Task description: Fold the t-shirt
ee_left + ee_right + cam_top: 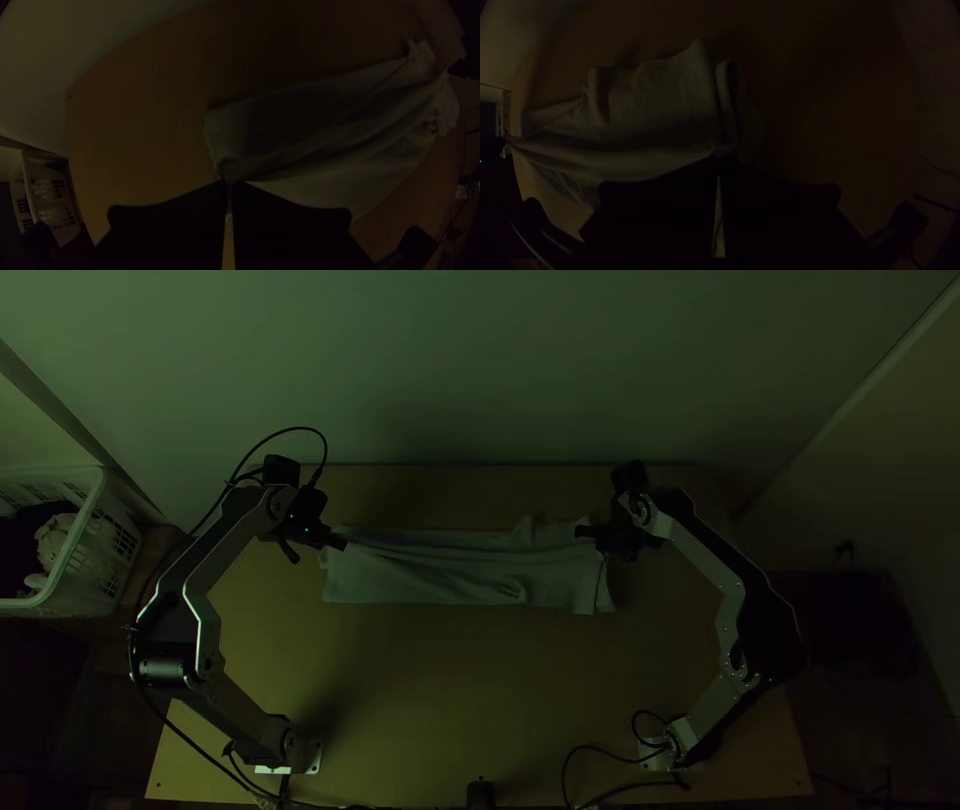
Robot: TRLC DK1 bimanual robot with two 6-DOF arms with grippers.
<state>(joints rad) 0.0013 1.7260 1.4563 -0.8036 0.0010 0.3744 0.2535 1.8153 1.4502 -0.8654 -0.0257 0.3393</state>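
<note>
The t-shirt (450,570) lies as a long, narrow strip across the table (420,690), closer to the far edge than the near one and running roughly along it. Creases run down its length; towards the right end the cloth bunches, and a bit sticks up towards the far edge. At the strip's left end I see the left gripper (338,541), fingers closed on a pinch of cloth. The right gripper (588,533) is at the other end, its fingertips brought together on a fold a little in from the end, with a thin slit between the fingers lower down. Black cables (600,795) curl at the near edge, by the right arm's base. Past the table's left edge, out beyond the far left corner, stands a white basket (98,570) holding light and dark cloths (55,535). A pale wall (480,370) rises behind the far edge.
</note>
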